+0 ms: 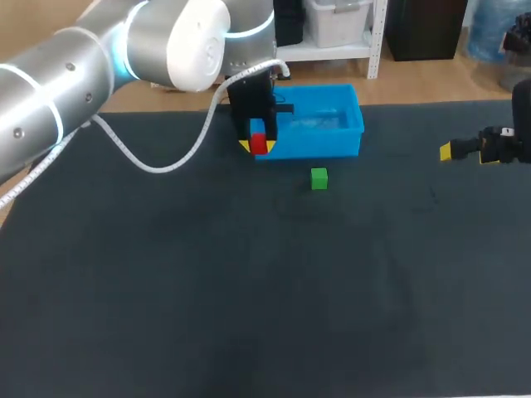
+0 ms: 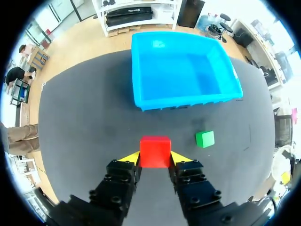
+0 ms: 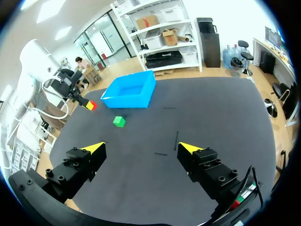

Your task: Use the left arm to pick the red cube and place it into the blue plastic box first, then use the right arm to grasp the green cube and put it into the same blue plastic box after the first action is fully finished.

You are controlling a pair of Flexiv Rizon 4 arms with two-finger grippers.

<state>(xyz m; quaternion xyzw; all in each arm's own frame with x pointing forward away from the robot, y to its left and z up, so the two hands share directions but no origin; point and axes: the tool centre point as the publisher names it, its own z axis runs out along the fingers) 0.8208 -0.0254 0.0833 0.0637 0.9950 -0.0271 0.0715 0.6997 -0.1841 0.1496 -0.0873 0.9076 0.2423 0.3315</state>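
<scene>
Glossy plastic: blue box (image 2: 183,100); matt, perhaps cloth: table cover (image 1: 249,315); smooth: red cube (image 2: 154,151).

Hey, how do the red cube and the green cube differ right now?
The red cube is clamped between the left gripper's fingers, while the green cube lies free on the table, touched by nothing. One is red, the other green. Both are outside the blue box, in front of its near wall, and look alike in shape and size.
</scene>
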